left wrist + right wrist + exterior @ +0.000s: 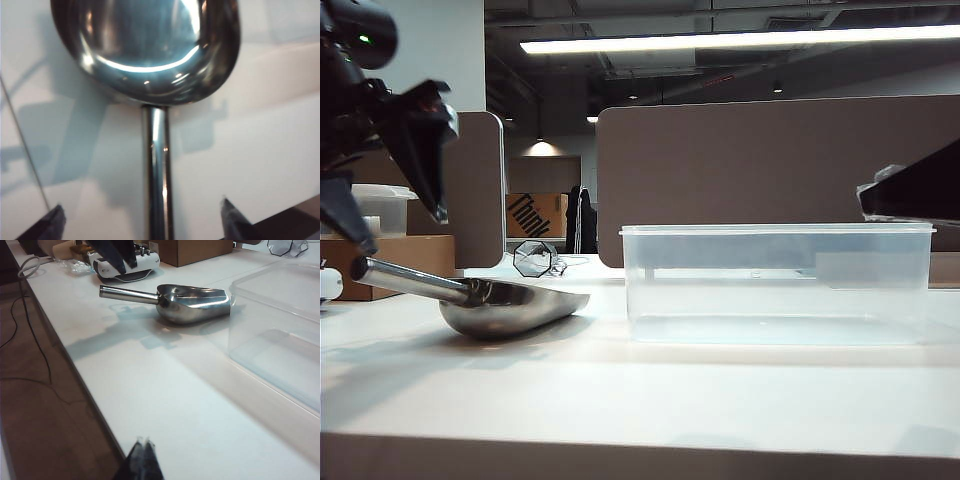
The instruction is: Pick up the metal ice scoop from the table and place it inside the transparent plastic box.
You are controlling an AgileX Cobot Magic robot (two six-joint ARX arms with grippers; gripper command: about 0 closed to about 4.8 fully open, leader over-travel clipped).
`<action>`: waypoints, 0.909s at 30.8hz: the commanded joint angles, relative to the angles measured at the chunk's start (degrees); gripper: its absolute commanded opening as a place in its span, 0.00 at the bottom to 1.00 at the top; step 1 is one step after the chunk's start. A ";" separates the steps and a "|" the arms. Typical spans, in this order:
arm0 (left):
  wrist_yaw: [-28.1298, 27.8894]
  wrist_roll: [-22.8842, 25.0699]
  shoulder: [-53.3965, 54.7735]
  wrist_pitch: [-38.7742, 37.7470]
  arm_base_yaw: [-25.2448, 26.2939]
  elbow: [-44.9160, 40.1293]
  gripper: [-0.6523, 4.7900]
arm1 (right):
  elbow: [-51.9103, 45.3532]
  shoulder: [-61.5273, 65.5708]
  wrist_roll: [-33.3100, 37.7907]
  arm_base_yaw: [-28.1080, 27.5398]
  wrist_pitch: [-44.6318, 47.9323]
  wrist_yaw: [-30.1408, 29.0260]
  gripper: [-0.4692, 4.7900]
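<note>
Risks first. My left hand (140, 222) is spread wide, one fingertip on either side of the scoop (510, 305) handle and not touching it. The tube is thin, round and polished; I reckon a squeeze off its centre line could make it roll or squirt out. The heavy bowl sits far from the grip point, so a lift may let it droop and clip the rim of the box (778, 284).

Near: bare bench (620, 400).

Middle: the scoop lies on the bench at 9 o'clock in the outside view, bowl aimed toward 3 o'clock. The box stands just beside the bowl tip, apart from it, empty.

Left arm hangs above the handle end, hand pointed down.

Right hand (144, 460) is pinched closed, hovering over the bench edge, well apart from the scoop.
</note>
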 commanded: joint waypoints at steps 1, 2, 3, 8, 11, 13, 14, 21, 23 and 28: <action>-2.47 0.15 0.33 -0.07 -2.58 0.74 0.83 | 0.04 -0.35 -0.13 -0.07 0.96 -0.04 0.09; -2.43 0.13 0.52 0.33 -3.34 0.74 0.83 | 0.04 -0.46 -0.13 -0.09 0.98 -0.04 0.09; -2.71 0.13 0.72 0.74 -4.26 0.74 0.83 | 0.04 -0.59 -0.13 -0.09 0.96 -0.04 0.09; -7.69 0.20 2.75 0.57 -8.24 0.74 0.83 | 0.04 -0.85 -0.13 -0.07 0.98 -0.04 0.09; -9.31 0.02 4.11 0.00 -8.76 0.74 0.83 | 0.04 -0.85 -0.13 -0.07 0.98 -0.07 0.09; -9.97 -0.39 4.92 -0.15 -8.76 0.74 0.83 | 0.04 -0.85 -0.13 -0.07 0.98 -0.04 0.09; -10.40 -0.50 5.25 -0.17 -8.76 0.74 0.83 | 0.04 -0.85 -0.13 -0.07 0.98 -0.04 0.09; -9.64 -0.02 7.76 -0.46 -8.76 0.74 0.82 | 0.04 -0.85 -0.13 -0.07 0.96 -0.02 0.09; -9.01 -0.02 8.57 -0.63 -8.76 0.74 0.82 | 0.04 -0.85 -0.13 -0.07 0.96 -0.04 0.09; -8.96 -0.02 10.05 -1.25 -8.76 0.74 0.82 | 0.04 -0.85 -0.13 -0.07 0.96 -0.04 0.09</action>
